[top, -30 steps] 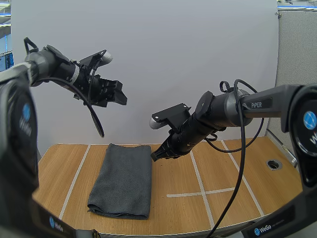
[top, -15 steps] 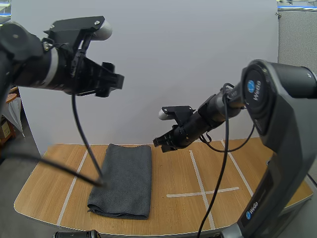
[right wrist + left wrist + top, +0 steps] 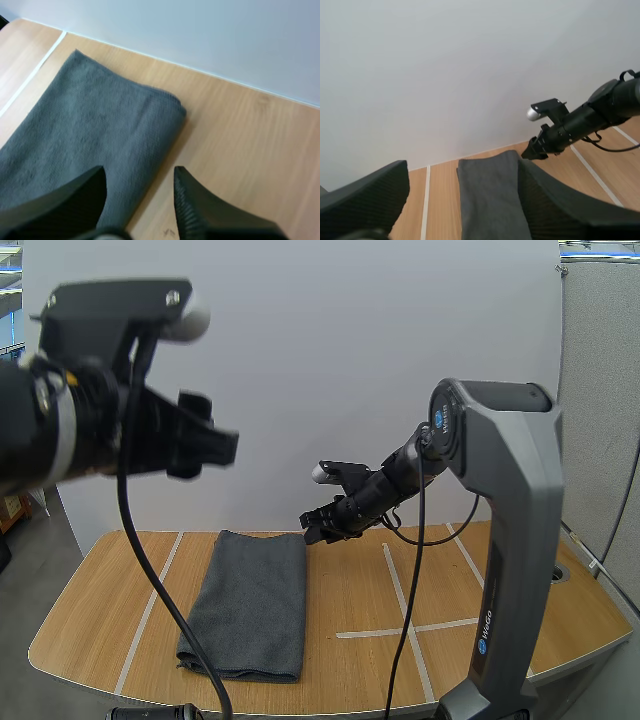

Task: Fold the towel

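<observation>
The grey towel (image 3: 250, 605) lies on the left of the wooden bench (image 3: 450, 580), its long axis running near to far. The right pincer (image 3: 312, 525), fingers apart and empty, hovers by the towel's far right corner. The left pincer (image 3: 215, 448), likewise spread, hangs high above, well apart.

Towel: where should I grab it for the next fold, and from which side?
Pinch the far right corner of the towel, coming down from above with the right end effector, open and nearest it. The towel lies flat as a long folded strip, so only edges and corners offer a lip. That corner probably gives a thick bite.
</observation>
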`<state>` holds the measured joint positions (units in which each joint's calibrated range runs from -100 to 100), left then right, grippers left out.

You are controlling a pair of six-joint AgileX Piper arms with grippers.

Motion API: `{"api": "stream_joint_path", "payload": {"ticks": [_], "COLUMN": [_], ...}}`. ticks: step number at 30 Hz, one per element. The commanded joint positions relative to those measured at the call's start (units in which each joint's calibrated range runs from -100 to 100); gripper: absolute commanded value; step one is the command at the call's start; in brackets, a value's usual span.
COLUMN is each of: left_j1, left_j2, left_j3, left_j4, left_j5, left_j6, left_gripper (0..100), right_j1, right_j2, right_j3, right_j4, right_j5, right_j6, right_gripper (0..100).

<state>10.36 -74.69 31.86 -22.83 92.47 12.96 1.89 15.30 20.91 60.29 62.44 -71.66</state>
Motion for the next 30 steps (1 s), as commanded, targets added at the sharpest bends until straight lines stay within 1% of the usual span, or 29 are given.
{"api": "stream_joint_path", "payload": {"ticks": [1,5,7,8,11,14,18,22,27,30], "left_j1": [-0.08,-0.08,-0.08,-0.01,0.32,0.82,0.82,0.82,0.82,0.82], "left_j2": [-3.9,-5.2,-5.4,-5.4,-5.4,-5.4,-5.4,-5.4,-5.4,-5.4], "left_j3": [8.7,10.6,11.5,11.7,12.4,12.6,12.6,12.6,12.6,12.6], "left_j4": [0.6,1.3,1.4,1.6,1.9,1.7,1.7,1.8,1.8,1.8], "left_j5": [-1.7,-2.4,-2.3,-2.3,-2.1,-1.7,-1.2,-1.1,-0.8,-0.7], "left_j6": [-0.6,-0.6,-0.6,-0.5,-0.2,-0.1,0.2,0.4,1.0,1.0], "left_gripper": [98,98,98,98,98,98,98,98,98,98], "right_j1": [-0.2,-0.1,0.0,0.0,0.2,0.6,1.7,2.6,2.8,2.8], "right_j2": [6.0,9.9,11.8,12.3,13.9,14.5,15.4,16.3,16.6,16.6], "right_j3": [-7.0,-10.7,-12.3,-12.7,-13.7,-13.8,-13.8,-13.8,-14.1,-14.6], "right_j4": [2.0,2.3,3.0,3.1,3.3,3.6,4.3,4.4,6.3,6.3], "right_j5": [4.6,6.4,7.4,7.6,7.6,7.6,6.3,2.3,1.5,1.5], "right_j6": [-1.4,-1.4,-1.4,-1.4,-1.4,-2.8,-3.6,-3.6,-4.4,-4.4], "right_gripper": [81,92,99,100,100,100,100,100,100,100]}}
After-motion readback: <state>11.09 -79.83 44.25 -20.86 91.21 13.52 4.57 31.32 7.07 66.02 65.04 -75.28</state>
